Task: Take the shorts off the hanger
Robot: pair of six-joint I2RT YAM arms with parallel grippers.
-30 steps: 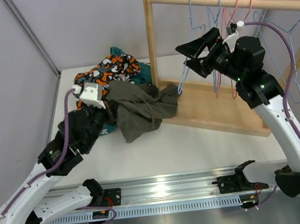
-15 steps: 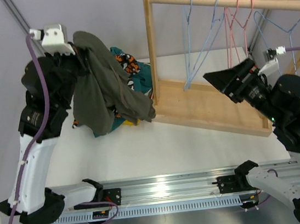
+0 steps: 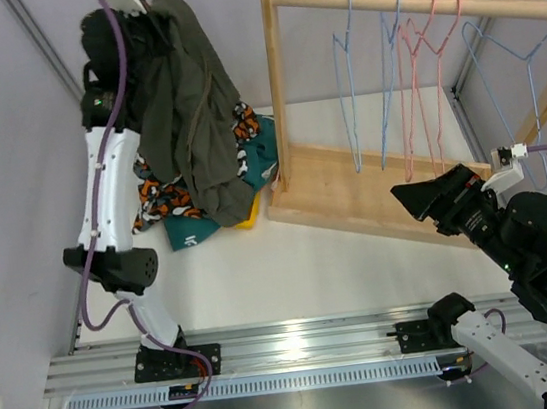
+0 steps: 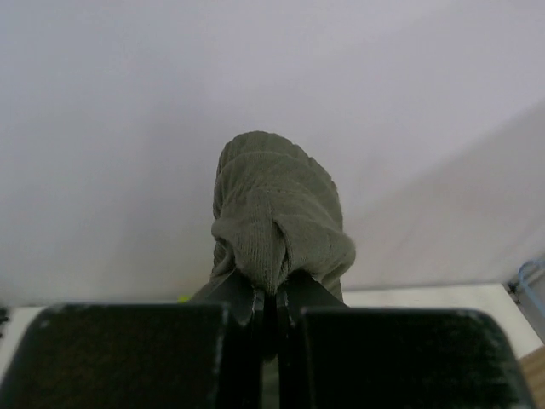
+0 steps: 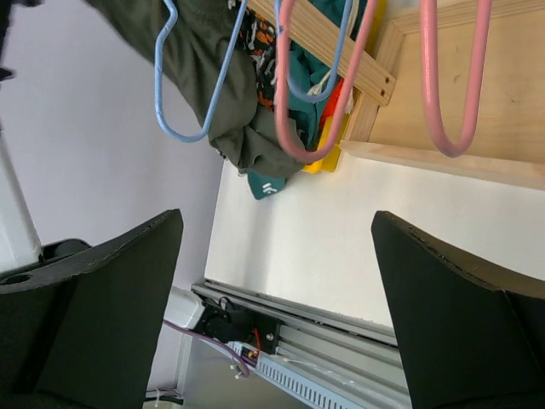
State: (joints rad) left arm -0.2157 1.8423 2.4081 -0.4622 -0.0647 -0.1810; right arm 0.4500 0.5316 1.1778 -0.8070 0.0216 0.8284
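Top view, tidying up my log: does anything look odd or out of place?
The olive shorts hang high in the air, pinched in the left fingers, over an untidy pile of other shorts. The hangers are bare.

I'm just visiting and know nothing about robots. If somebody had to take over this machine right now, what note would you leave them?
Left gripper: shut on the olive-grey shorts, held high near the table's far left corner.
Right gripper: open and empty, well above the table in front of the wooden rack.
Other shorts: heaped on the table left of the rack, below the hanging pair. The orange, black and white patterned pair and dark teal pair show.
Done: all five wire hangers on the rail hang bare.
Left: probably lower the olive-grey pair onto the heap and let go.
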